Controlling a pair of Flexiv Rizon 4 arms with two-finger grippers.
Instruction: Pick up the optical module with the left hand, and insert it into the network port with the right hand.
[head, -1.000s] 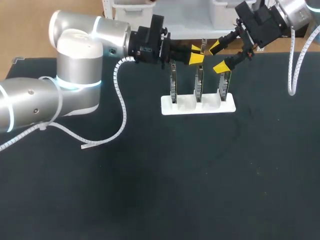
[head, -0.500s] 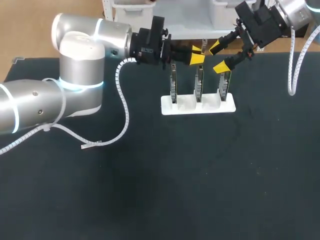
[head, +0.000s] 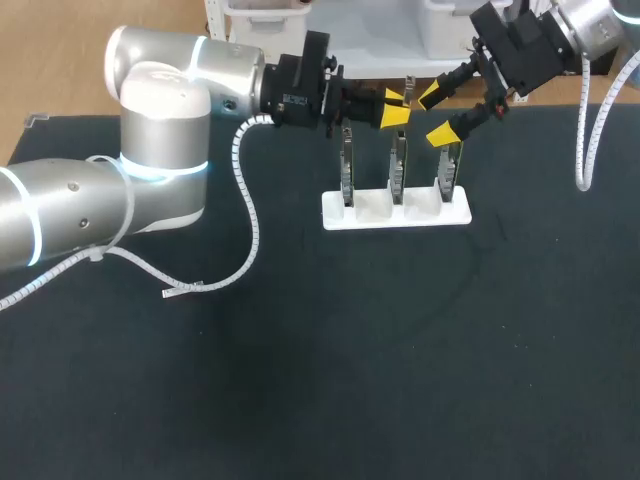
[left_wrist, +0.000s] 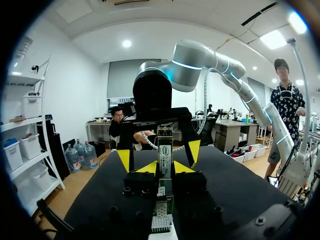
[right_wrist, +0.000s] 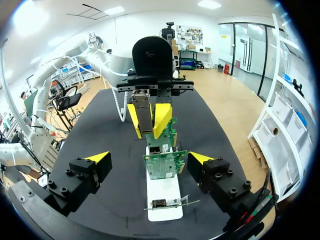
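The optical module (head: 406, 94), a slim metal bar, stands upright between the yellow fingertips of my left gripper (head: 393, 108), which is shut on it above the middle card. In the left wrist view the module (left_wrist: 165, 151) rises from the left gripper (left_wrist: 165, 168). My right gripper (head: 437, 114) is open just beyond it, fingers spread wide. From the right wrist the module (right_wrist: 143, 112) shows ahead of the right gripper (right_wrist: 149, 157), above the green network cards (right_wrist: 165, 164). One card carries a metal port (right_wrist: 155, 149).
A white holder (head: 372, 216) at the back middle of the black table carries three upright network cards (head: 398, 165). A loose cable from my left arm (head: 150, 190) trails over the table at the left (head: 185, 289).
My left gripper has edged slightly to the right with the module, closer to the right gripper. The right arm has stayed in place.
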